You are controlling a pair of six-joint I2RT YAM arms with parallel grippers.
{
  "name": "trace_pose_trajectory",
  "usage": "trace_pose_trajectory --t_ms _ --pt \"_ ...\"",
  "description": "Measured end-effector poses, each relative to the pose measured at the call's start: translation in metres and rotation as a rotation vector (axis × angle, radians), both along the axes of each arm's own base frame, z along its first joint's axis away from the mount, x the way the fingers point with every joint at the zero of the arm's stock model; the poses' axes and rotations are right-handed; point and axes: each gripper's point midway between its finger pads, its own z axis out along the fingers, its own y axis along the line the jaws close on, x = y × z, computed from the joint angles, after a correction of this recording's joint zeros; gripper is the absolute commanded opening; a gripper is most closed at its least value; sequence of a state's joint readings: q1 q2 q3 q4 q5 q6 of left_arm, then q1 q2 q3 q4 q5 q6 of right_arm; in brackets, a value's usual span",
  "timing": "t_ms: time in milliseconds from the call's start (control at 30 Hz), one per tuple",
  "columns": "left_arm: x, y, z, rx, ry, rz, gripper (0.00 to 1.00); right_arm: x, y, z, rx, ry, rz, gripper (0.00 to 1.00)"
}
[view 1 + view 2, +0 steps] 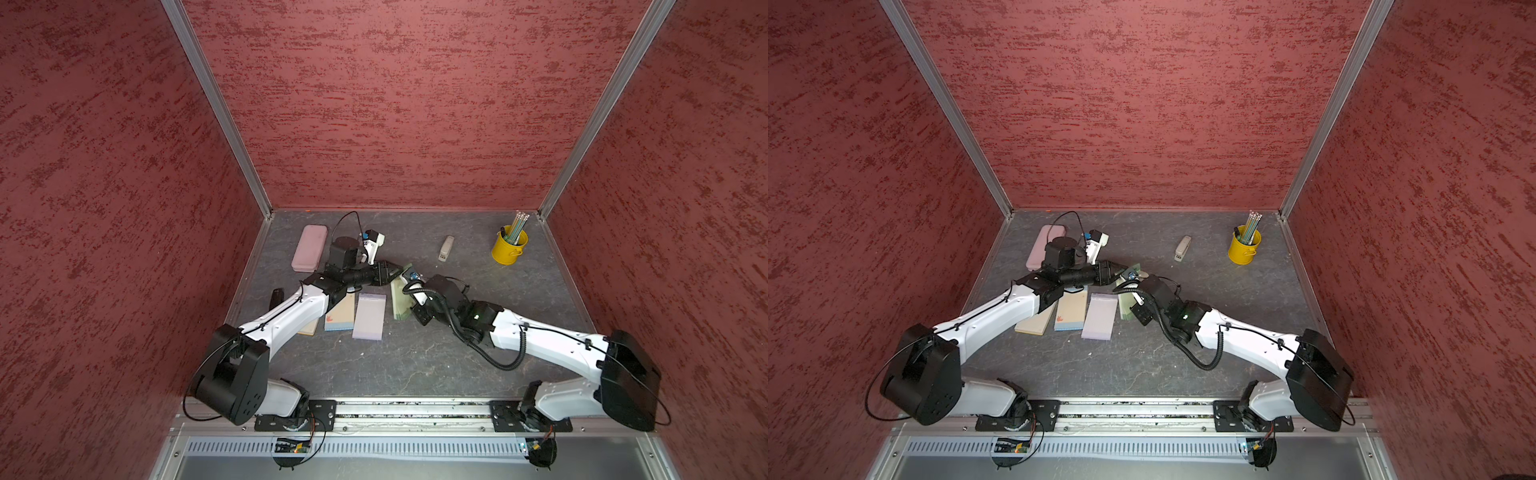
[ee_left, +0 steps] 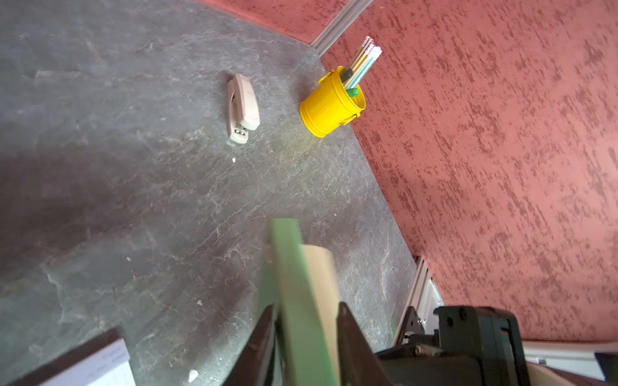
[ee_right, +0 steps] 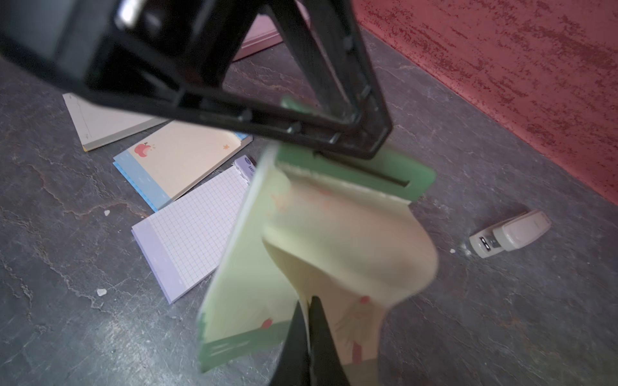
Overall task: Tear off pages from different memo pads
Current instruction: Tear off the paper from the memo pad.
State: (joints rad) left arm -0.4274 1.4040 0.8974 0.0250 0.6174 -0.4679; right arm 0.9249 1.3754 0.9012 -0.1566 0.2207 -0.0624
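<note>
The green memo pad (image 3: 247, 267) hangs tilted above the table, blurred. My left gripper (image 2: 306, 305) straddles its green top strip (image 2: 294, 284), with a thin dark gap beside one finger. My right gripper (image 3: 309, 300) is shut on the lower edge of the pad's curled top page (image 3: 351, 240), which still joins the strip. In both top views the two grippers meet over this pad (image 1: 398, 305) (image 1: 1126, 308). The lilac grid pad (image 1: 369, 316) (image 3: 190, 230), the blue-edged pad (image 1: 341, 316) (image 3: 180, 160) and a cream pad (image 3: 103, 123) lie flat beside it.
A pink case (image 1: 309, 248) lies at the back left behind my left wrist. A beige stapler (image 1: 446, 248) (image 2: 242, 107) lies behind the pads. A yellow bucket of pencils (image 1: 509, 247) (image 2: 331, 103) stands near the back right wall. Small paper scraps dot the grey table.
</note>
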Motion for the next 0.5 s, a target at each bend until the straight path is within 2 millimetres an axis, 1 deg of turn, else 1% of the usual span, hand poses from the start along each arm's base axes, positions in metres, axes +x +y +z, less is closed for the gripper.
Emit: trace_pose_trajectory --t_ms 33,67,167,300,433,500 --pt "0.001 0.001 0.003 -0.015 0.0 0.0 0.49 0.001 -0.001 0.002 -0.007 -0.004 -0.001 0.0" --pt "0.003 0.003 0.005 -0.028 -0.003 0.001 0.57 0.003 -0.001 0.006 -0.008 -0.009 -0.003 0.0" --pt "0.004 0.01 0.008 -0.054 -0.013 0.013 0.68 0.009 -0.001 0.018 -0.006 -0.027 -0.009 0.0" --pt "-0.001 0.026 0.009 -0.063 -0.03 0.038 0.72 0.015 -0.003 0.024 -0.01 -0.033 -0.018 0.0" --pt "-0.014 0.04 0.015 -0.062 -0.078 0.059 0.72 0.016 -0.005 0.017 -0.03 -0.018 -0.021 0.0" --pt "-0.023 0.042 0.016 -0.056 -0.107 0.061 0.73 0.017 -0.006 0.013 -0.037 -0.01 -0.023 0.0"
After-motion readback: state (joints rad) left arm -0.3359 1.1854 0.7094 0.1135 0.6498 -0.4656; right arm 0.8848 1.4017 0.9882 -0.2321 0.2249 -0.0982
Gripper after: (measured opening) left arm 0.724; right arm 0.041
